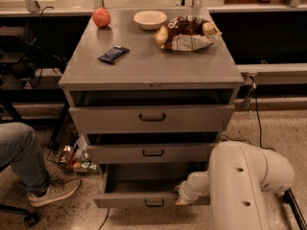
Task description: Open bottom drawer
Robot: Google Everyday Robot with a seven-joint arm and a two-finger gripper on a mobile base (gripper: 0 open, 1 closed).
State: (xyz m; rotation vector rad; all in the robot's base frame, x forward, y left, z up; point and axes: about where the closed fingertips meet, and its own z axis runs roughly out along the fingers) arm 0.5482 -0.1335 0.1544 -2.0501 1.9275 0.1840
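The bottom drawer is the lowest of three grey drawers in the cabinet. It stands pulled out well beyond the two above, and its dark inside shows. Its small black bar handle is on the low front panel. My gripper is at the right part of the drawer's front edge, at the end of my white arm. It rests against the top rim of the front panel.
The cabinet top carries an apple, a white bowl, a chip bag and a dark snack bar. A person's leg and shoe are at the left. Cans lie in a wire basket by the cabinet.
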